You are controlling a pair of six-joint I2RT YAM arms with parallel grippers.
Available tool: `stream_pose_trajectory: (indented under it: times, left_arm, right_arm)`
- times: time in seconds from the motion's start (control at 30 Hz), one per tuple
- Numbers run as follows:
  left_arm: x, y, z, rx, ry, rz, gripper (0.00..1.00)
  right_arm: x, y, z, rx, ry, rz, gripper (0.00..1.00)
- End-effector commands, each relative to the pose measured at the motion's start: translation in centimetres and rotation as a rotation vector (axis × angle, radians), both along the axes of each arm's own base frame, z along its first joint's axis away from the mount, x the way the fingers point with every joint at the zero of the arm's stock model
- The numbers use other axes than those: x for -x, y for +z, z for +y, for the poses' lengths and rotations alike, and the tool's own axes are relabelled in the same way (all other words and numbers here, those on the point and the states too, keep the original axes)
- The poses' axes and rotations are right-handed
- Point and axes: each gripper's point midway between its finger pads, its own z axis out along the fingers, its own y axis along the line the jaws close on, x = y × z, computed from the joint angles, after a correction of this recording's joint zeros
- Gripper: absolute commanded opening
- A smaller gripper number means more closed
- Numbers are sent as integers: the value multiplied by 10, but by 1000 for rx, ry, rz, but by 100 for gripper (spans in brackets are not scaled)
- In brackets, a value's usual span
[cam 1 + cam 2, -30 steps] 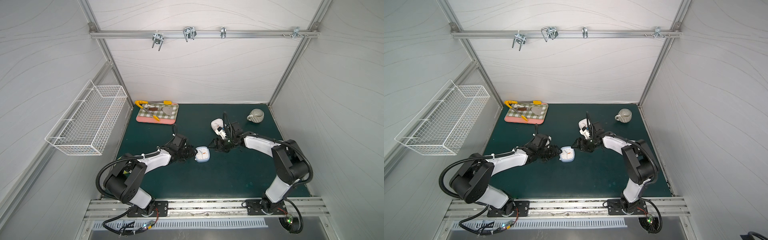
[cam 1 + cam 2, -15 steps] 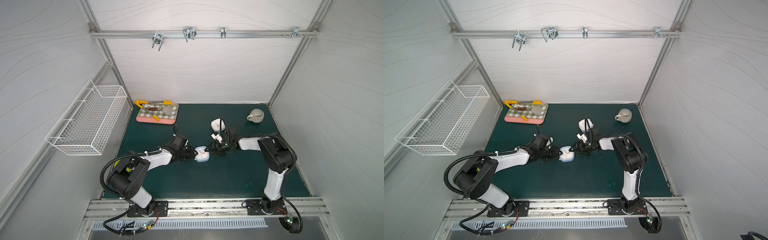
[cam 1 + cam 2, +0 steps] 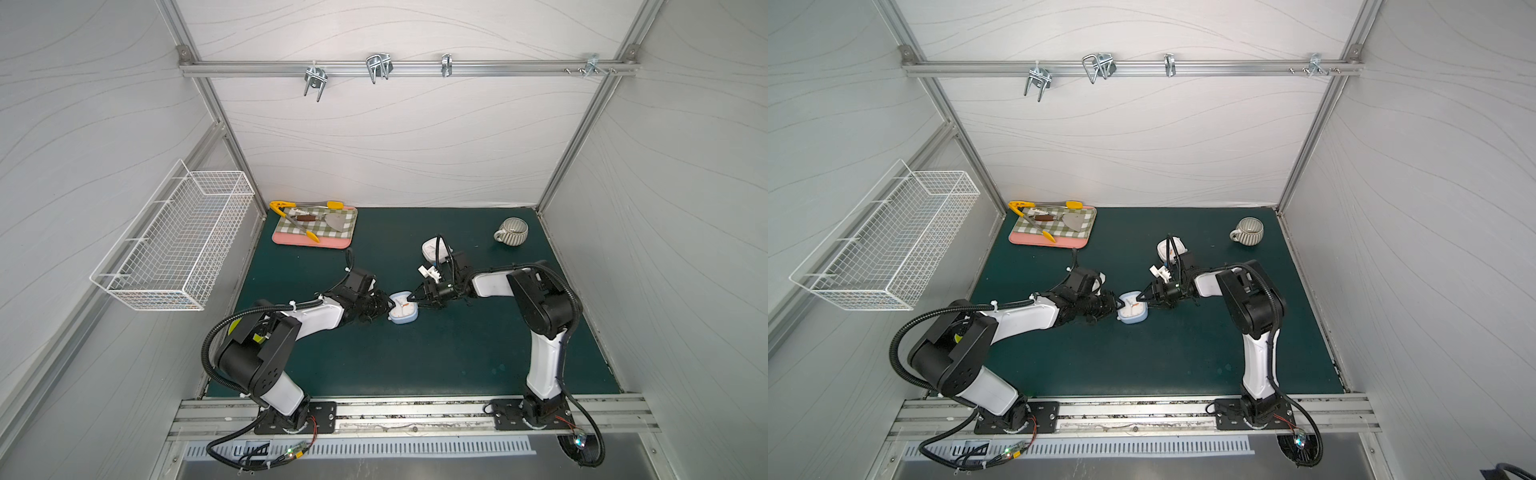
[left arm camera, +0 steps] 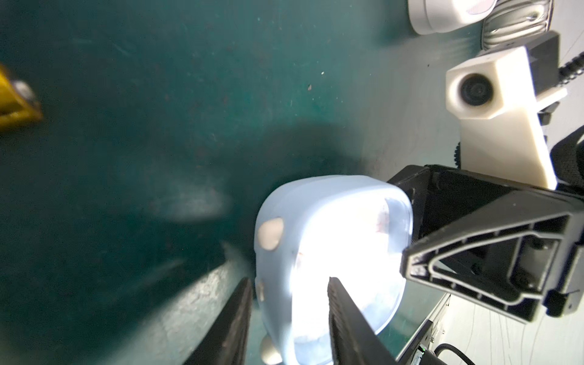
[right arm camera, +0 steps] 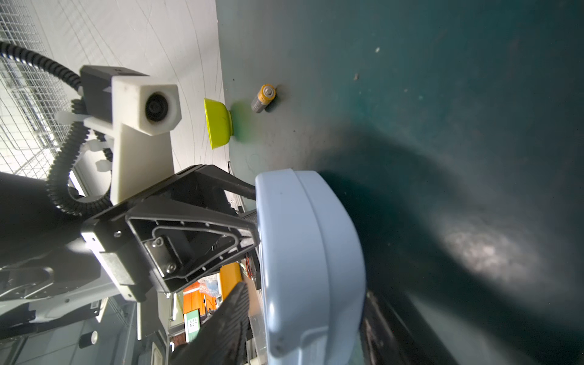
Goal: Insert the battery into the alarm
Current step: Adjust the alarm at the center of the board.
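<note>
- We see the light-blue alarm (image 3: 402,312) near the middle of the green mat (image 3: 457,365), with its white face turned up in both top views. We cannot tell whether it rests on the mat or sits just above it.
- The left gripper (image 3: 388,306) meets the alarm from the robot's left side and clamps its edge. In the left wrist view one black finger (image 4: 234,325) lies against the blue body, and its partner crosses the bright face.
- The right gripper (image 3: 415,300) reaches the alarm from the opposite side.
- Its jaws straddle the alarm without clamping it. In the right wrist view a sliver of gap shows between the ribbed finger (image 5: 227,319) and the alarm's face. The second finger is a dark shape on the other side of the body.
- The battery (image 5: 264,98) lies on the mat well apart from the alarm, on the left arm's side, near a yellow-green bowl (image 5: 218,123). We cannot find the battery in the top views.
- A white clock (image 3: 435,249) stands behind the alarm, toward the back wall and slightly to its right.
- A striped mug (image 3: 511,232) sits further behind and to the right of the alarm.
- A checked tray (image 3: 311,243) carrying yellow tongs (image 3: 291,214) lies behind and to the left of the alarm.
- A wire basket (image 3: 178,241) hangs on the wall, far to the alarm's left.
</note>
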Motion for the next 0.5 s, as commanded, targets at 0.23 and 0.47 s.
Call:
stream_pose_trajectory:
  times: [0.23, 0.47]
  left_arm:
    - [1, -5, 4, -14, 14, 9, 47]
    - [-6, 20, 14, -31, 39, -110, 65]
  right_arm:
    - [-3, 18, 5, -42, 15, -26, 41]
    - [-5, 24, 1, -6, -7, -62, 34]
